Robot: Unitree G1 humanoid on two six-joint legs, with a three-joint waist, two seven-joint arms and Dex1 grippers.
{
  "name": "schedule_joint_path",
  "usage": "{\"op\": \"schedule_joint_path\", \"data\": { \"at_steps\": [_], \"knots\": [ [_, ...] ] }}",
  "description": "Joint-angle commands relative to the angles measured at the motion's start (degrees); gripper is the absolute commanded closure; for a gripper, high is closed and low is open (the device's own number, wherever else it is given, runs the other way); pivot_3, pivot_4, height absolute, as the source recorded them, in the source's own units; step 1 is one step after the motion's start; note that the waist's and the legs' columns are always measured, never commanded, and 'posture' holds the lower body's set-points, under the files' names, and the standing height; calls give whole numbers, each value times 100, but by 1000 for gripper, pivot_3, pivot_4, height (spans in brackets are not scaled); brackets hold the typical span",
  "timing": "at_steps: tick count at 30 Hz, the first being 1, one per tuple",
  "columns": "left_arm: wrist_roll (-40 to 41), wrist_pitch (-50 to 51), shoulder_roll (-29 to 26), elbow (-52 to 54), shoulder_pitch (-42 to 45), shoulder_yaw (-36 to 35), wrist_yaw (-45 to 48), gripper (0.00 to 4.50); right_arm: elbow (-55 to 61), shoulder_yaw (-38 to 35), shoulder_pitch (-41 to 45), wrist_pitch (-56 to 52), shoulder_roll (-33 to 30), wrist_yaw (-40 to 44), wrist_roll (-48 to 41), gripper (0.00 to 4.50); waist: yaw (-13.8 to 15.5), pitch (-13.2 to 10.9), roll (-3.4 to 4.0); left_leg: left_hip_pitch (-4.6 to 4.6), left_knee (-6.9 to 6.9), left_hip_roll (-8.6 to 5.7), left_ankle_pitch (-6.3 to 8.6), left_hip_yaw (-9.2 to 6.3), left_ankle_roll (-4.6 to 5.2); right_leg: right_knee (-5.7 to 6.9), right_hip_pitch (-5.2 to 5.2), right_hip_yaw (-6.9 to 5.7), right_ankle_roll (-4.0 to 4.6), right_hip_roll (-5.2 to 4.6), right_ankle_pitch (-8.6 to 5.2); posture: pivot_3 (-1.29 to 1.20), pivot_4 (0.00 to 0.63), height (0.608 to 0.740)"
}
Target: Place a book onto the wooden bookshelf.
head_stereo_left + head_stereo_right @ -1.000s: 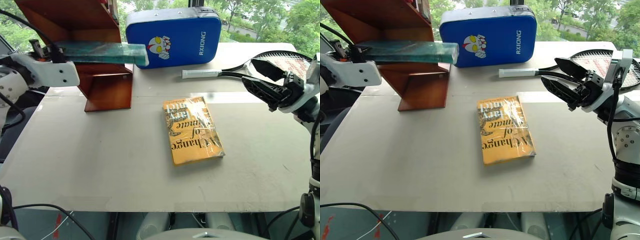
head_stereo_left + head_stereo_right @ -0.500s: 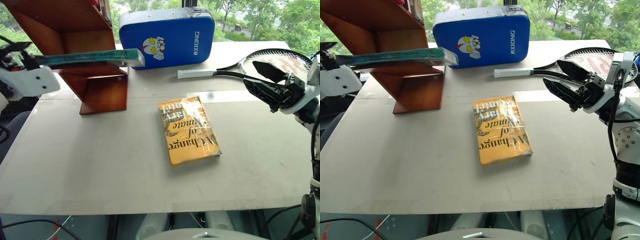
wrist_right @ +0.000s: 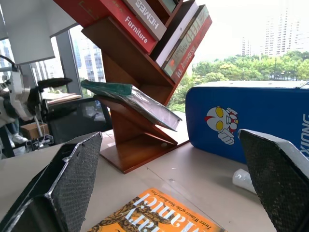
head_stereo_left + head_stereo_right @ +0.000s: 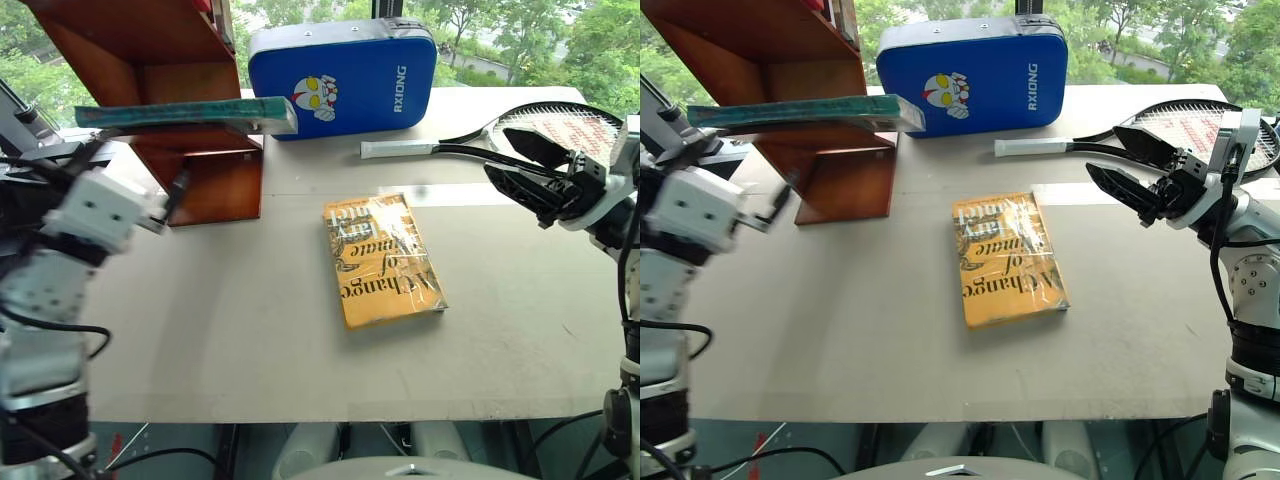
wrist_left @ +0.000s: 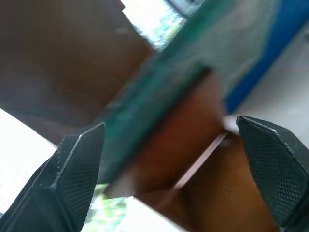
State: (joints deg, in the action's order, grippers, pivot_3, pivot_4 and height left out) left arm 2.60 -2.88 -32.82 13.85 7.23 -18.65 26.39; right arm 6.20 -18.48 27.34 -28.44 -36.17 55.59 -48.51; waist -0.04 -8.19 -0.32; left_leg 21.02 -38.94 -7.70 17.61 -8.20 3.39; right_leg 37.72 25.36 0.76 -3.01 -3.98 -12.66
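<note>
Resting on wooden bookshelf (image 4: 205, 160), teal plastic-wrapped book (image 4: 185, 113) seemingly overhangs; both grippers' fingers wide apart, empty.

We see the wooden bookshelf (image 4: 200, 150) in smooth, reddish-brown wood with a slight sheen. The book (image 4: 190, 113) wears shiny clear plastic wrap, as does the yellow book (image 4: 382, 260). The blue case (image 4: 345, 75) looks padded, the tabletop (image 4: 250, 330) matt grey, and the black fingers (image 3: 72, 179) finely textured.
</note>
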Motion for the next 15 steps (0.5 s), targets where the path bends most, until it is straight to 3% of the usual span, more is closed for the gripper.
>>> {"op": "schedule_joint_path", "data": {
  "at_steps": [1, 7, 15],
  "knots": [
    [120, 20, 557, 16, 486, 515, -370, 43, 199, -113, 40, 97, -67, -47, -10, 0, 16, 3, -13, 1, -7, 0, 0, 0, 0, 2, 0, -2, 2, 1, 1, 0, 150, 740],
    [39, -341, 1988, -1696, 1404, 1474, -652, 43, 410, -189, -27, 47, -149, -149, -34, 0, 93, 12, -4, -22, -27, -2, 3, 3, 4, 4, -30, -2, 3, 0, 5, 0, 150, 740],
    [-465, -2223, 2792, -5868, 4257, 1710, -1559, 43, 645, -339, -201, 59, -231, -302, -53, 0, 108, 5, -20, -4, -38, -2, 3, -1, 5, 1, -24, -7, 2, -2, 6, 0, 150, 740]
  ]
}}
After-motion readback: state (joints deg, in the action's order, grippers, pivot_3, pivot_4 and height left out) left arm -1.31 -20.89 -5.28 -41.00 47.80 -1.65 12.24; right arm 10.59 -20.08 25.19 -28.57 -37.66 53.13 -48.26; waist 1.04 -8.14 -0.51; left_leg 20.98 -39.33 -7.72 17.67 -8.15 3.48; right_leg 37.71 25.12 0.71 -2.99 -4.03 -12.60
